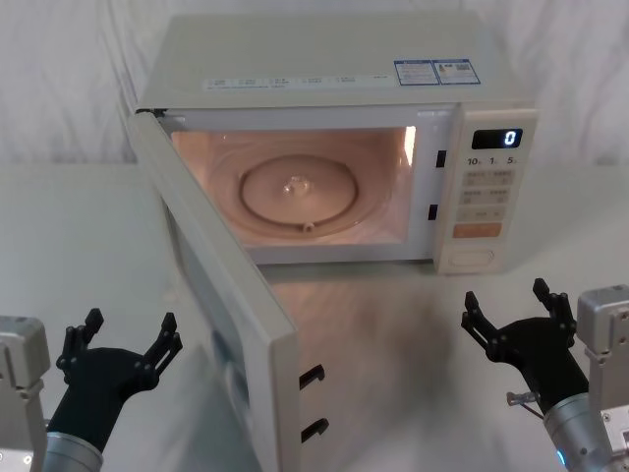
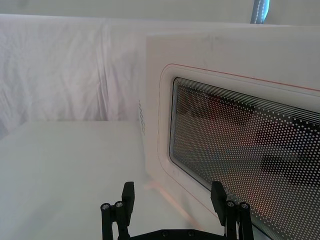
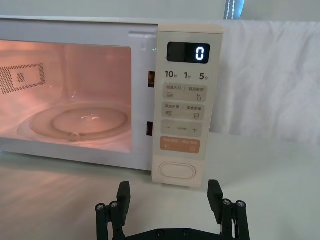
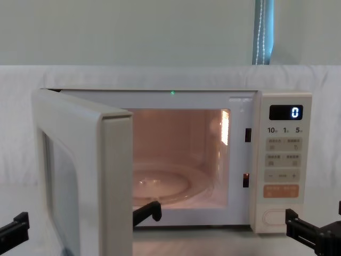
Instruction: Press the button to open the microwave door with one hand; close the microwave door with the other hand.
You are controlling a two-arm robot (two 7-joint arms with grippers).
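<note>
Since the microwave door (image 1: 221,305) stands swung out toward the near left, the left gripper (image 1: 120,344), fingers spread wide, waits just beside its outer face. A glancing push could skid the microwave (image 1: 324,69). The right gripper (image 1: 518,317), equally wide, idles near the button (image 1: 472,258).
</note>
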